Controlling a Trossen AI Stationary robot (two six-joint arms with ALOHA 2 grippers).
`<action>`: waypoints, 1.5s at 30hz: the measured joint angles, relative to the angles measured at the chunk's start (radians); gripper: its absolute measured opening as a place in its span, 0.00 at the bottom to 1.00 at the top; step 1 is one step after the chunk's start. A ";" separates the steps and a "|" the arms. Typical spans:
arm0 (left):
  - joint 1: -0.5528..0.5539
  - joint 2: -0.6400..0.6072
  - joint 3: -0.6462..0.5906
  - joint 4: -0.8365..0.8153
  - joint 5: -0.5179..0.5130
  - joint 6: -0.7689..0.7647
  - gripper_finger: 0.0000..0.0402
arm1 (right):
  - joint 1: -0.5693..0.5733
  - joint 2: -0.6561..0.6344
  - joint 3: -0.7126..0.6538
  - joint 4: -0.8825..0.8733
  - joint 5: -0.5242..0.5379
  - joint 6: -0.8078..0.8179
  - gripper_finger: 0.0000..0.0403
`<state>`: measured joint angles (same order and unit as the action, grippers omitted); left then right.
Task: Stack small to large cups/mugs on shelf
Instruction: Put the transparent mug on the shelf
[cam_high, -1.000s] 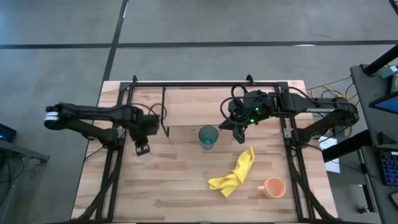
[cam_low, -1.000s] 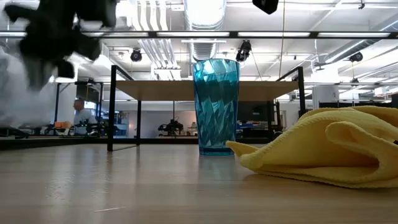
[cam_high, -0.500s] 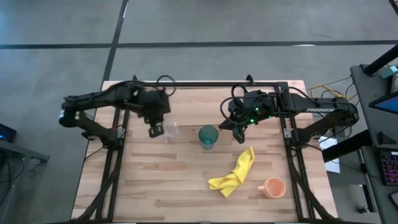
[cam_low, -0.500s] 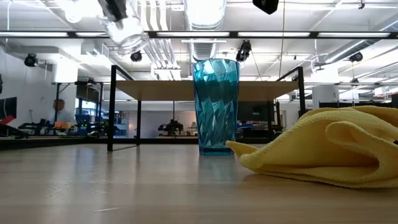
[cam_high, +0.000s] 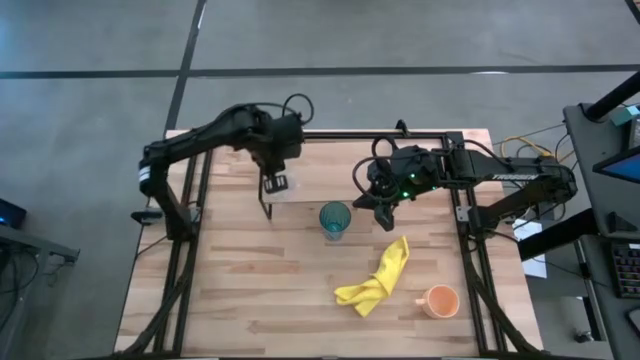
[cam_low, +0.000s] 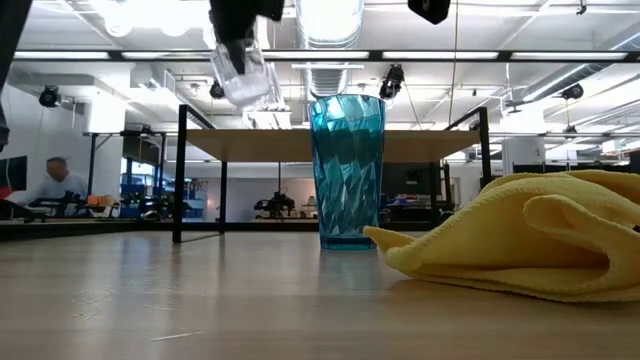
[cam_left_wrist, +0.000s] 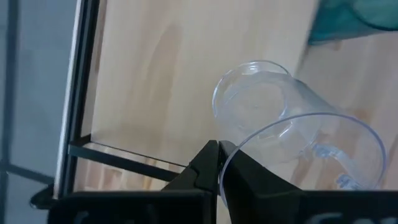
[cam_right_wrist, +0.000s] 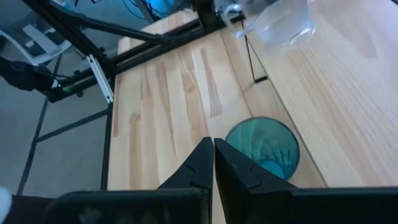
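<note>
My left gripper (cam_high: 275, 183) is shut on the small clear glass cup (cam_low: 245, 72) and holds it in the air by the left end of the shelf (cam_high: 330, 165), a low light-wood board on black legs (cam_low: 180, 170). The teal tumbler (cam_high: 335, 220) stands upright on the tabletop just in front of the shelf. Near the table's right near corner stands the orange mug (cam_high: 440, 300). My right gripper (cam_high: 385, 213) hovers shut over the shelf's front edge, right of the tumbler, and touches nothing. My left gripper pinches the glass cup's wall at the rim (cam_left_wrist: 231, 155) between its two fingers, one finger (cam_left_wrist: 208, 163) outside and the other inside. It comes from above. The cup (cam_left_wrist: 292, 134) is lifted clear and hangs tilted below the fingers, higher than the shelf board.
A crumpled yellow cloth (cam_high: 377, 278) lies on the table between the tumbler and the orange mug. Black frame rails (cam_high: 330, 133) run along the table's far edge and both sides. A person (cam_low: 55, 180) shows in the room behind.
My left gripper has carried the glass cup up from the table's left side, toward the far edge and rightward, to the shelf's left end. The cup stays tilted in the hold. My right arm has kept still.
</note>
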<state>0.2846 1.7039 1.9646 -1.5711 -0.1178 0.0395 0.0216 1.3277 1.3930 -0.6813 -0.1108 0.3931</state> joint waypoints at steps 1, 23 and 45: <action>0.015 0.009 -0.002 -0.002 0.007 0.000 0.00 | 0.000 0.000 0.000 -0.008 0.000 0.000 0.02; 0.113 0.046 -0.062 0.000 0.029 0.028 0.00 | 0.000 0.000 0.000 -0.048 0.001 -0.004 0.02; 0.114 0.045 -0.062 0.052 0.006 0.046 0.15 | 0.000 0.000 0.000 -0.047 0.008 -0.038 0.02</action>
<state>0.3981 1.7487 1.9030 -1.5194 -0.1114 0.0856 0.0216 1.3277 1.3930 -0.7284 -0.1024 0.3550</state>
